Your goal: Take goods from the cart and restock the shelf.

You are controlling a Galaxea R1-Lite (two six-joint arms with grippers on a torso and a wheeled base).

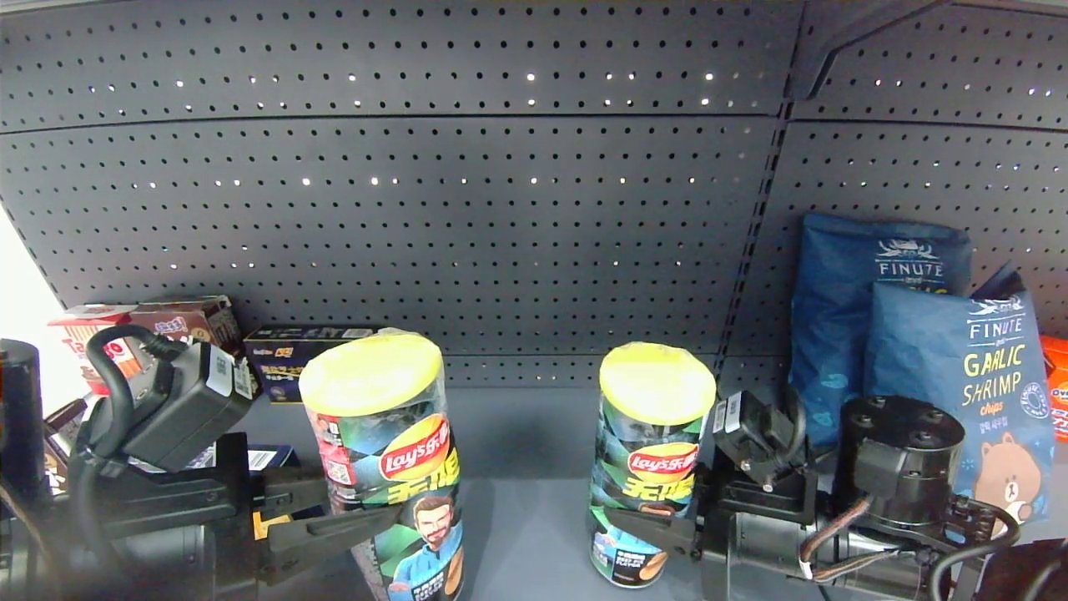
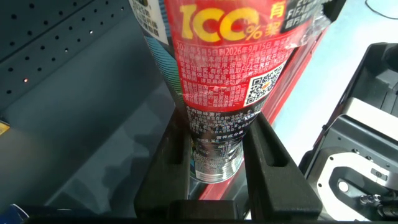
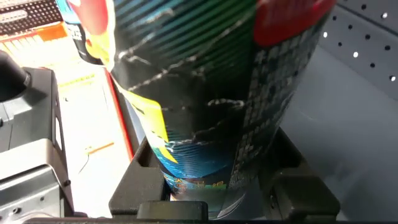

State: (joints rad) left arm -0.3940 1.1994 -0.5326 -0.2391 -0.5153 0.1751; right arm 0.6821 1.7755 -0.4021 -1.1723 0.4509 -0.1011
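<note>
Two tall chip cans with yellow lids stand upright over the grey shelf [image 1: 517, 467]. My left gripper [image 1: 375, 519] is shut on the lower part of the left can [image 1: 380, 434]. In the left wrist view its black fingers [image 2: 268, 163] clamp the can [image 2: 224, 74] near the base, gripper [image 2: 216, 160]. My right gripper [image 1: 644, 524] is shut on the right can [image 1: 652, 451] low on its body. The right wrist view has that can [image 3: 199, 81] between the jaws of the gripper [image 3: 214, 183]. Whether either base touches the shelf I cannot tell.
Snack boxes [image 1: 171, 321] and a dark box [image 1: 292, 351] sit at the shelf's back left. Blue chip bags [image 1: 976, 392] and an orange packet [image 1: 1055, 392] stand at the right. A perforated back wall [image 1: 501, 209] closes the rear. Open shelf floor lies between the cans.
</note>
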